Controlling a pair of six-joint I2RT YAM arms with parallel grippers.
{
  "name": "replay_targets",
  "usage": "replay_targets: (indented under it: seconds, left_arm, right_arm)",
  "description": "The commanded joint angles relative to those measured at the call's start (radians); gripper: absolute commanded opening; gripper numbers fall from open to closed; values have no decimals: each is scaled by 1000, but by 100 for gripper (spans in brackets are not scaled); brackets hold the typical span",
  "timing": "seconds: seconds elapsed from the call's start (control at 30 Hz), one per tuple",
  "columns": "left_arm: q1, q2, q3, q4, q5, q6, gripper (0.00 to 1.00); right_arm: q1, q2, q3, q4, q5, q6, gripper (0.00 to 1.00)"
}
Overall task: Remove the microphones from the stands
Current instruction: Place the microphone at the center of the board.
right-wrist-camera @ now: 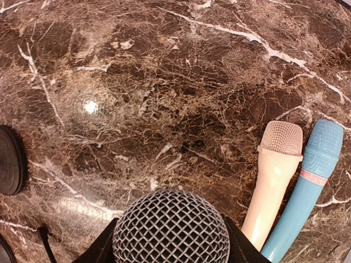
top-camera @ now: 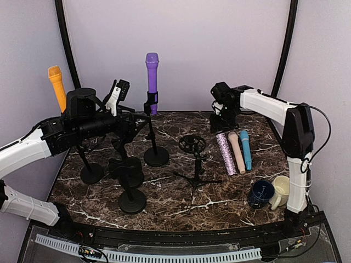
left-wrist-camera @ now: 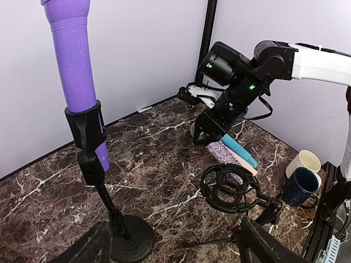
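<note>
A purple microphone (top-camera: 152, 81) (left-wrist-camera: 74, 66) stands upright in the clip of a black round-base stand (top-camera: 156, 155) (left-wrist-camera: 129, 238). An orange microphone (top-camera: 56, 87) sits in another stand at the far left. My left gripper (top-camera: 131, 125) (left-wrist-camera: 173, 253) hangs open just left of the purple microphone's stand, with nothing between its fingers. My right gripper (top-camera: 222, 125) (right-wrist-camera: 171, 244) is at the back right, shut on the grey mesh head (right-wrist-camera: 171, 227) of a glittery purple microphone (top-camera: 225, 154) (left-wrist-camera: 219, 153) whose body is held above the table.
A beige microphone (top-camera: 237, 151) (right-wrist-camera: 274, 175) and a blue one (top-camera: 245, 149) (right-wrist-camera: 307, 186) lie beside the glittery one. An empty shock-mount stand (top-camera: 192, 145) (left-wrist-camera: 227, 189) is mid-table. Two more black stands (top-camera: 131, 200) are front left. A dark mug (top-camera: 261, 193) and a cream mug (top-camera: 281, 189) sit front right.
</note>
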Motion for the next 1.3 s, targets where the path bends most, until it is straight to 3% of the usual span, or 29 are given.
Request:
replay_targets:
  seconds: [0.0, 0.67, 1.03, 1.27]
  left_arm:
    - [6, -36, -24, -7, -13, -13, 82]
    - [7, -55, -58, -24, -42, -40, 82]
    - [6, -54, -47, -22, -40, -41, 82]
    - [7, -53, -36, -27, -42, -37, 82]
  right_arm:
    - [-9, 58, 31, 66, 78, 7, 36]
    - [-17, 178, 1, 183, 228, 53, 39]
    - [-29, 186, -16, 195, 226, 52, 50]
    - [-34, 192, -12, 198, 204, 47, 64]
